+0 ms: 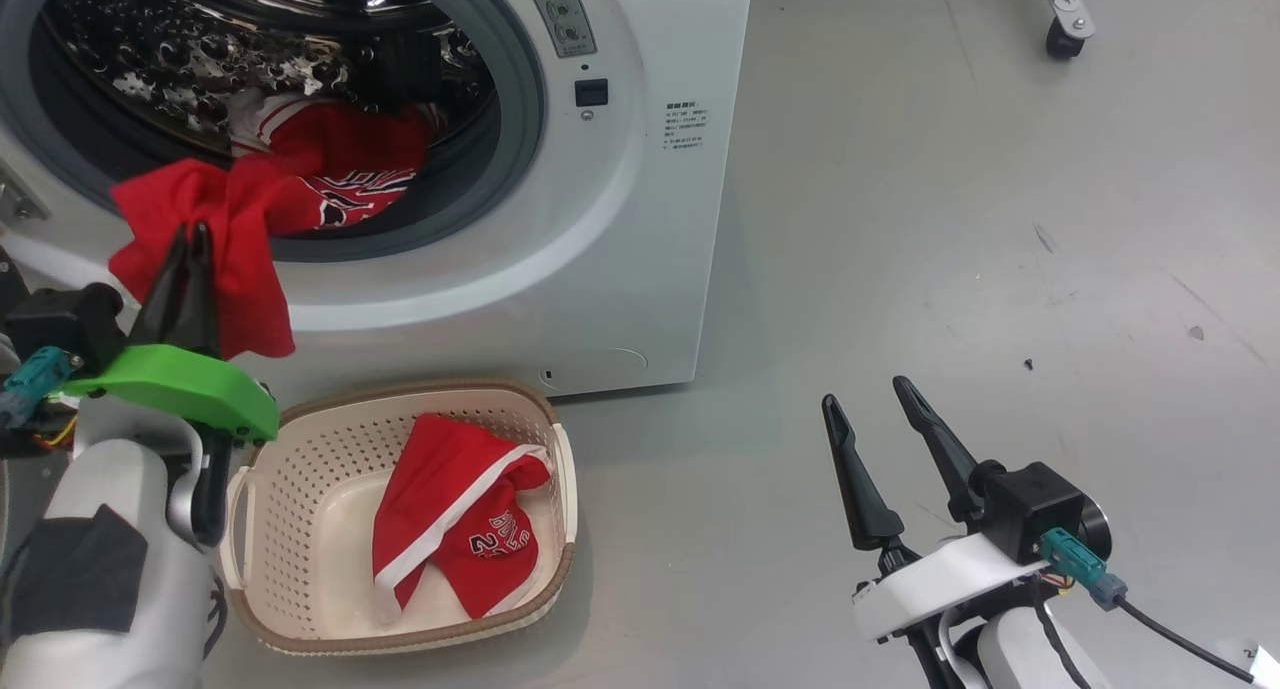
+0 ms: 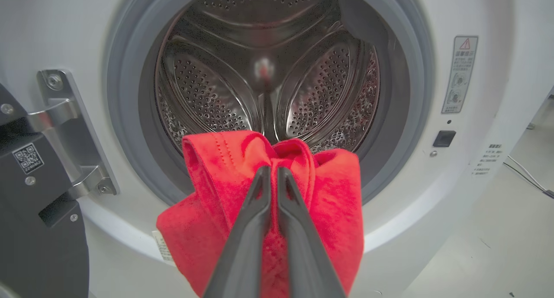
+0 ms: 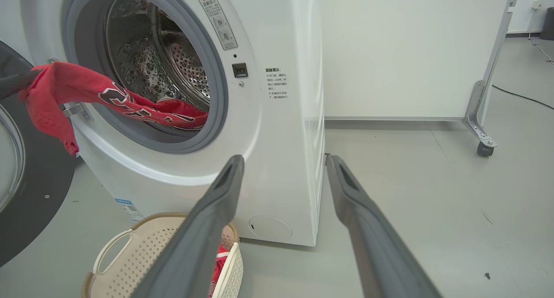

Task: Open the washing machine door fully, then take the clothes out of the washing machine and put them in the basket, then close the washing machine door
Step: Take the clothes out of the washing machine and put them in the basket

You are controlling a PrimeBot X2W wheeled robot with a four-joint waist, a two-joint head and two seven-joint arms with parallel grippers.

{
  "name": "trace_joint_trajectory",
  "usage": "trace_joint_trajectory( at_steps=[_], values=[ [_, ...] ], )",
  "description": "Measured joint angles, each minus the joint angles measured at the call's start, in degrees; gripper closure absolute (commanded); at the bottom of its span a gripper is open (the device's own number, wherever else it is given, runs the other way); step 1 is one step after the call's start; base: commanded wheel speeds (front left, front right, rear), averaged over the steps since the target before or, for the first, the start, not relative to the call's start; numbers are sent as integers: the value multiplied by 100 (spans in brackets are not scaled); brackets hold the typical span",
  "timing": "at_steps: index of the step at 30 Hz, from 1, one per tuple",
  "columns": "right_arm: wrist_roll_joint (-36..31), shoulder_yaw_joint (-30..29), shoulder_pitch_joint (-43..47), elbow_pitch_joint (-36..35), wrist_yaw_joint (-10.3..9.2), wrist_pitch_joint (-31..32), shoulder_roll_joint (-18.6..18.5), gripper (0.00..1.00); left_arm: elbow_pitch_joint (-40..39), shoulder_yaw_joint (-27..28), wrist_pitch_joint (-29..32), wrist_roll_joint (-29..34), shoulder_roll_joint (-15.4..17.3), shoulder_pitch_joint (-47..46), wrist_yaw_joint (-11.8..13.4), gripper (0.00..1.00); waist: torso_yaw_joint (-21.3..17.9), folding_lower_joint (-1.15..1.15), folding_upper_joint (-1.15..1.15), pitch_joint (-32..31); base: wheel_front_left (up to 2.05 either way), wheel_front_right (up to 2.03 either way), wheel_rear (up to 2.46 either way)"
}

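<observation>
Here, left fingers [image 1: 175,284] pinch the jersey [image 1: 215,239] stretched across the seal [image 1: 520,89]; right fingers [image 1: 855,479] gape.

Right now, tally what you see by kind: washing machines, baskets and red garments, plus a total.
Washing machine: 1
Cream basket: 1
Red garments: 2 (jersey, shorts)
Total: 4
</observation>
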Motion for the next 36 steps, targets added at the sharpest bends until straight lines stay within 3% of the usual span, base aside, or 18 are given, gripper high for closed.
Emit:
trace_joint_trajectory(
  at_steps=[7,23,31,36],
  values=[
    [-1,-19,8,0,7,0,0,0,-1136,243,-11,15,18,86,-1,100,31,0,0,-56,0,0,0],
    [-2,-51,40,-10,53,0,0,0,-2894,472,-19,124,-80,594,-1,100,-10,0,0,-56,0,0,0],
    [-2,-53,70,-13,56,0,0,0,-2965,438,-45,133,-132,1026,-1,100,-55,0,0,-23,0,0,0],
    [-2,-15,72,-16,59,0,0,0,-2408,140,-42,123,-158,1602,-1,100,-96,0,0,4,0,0,0]
  ],
)
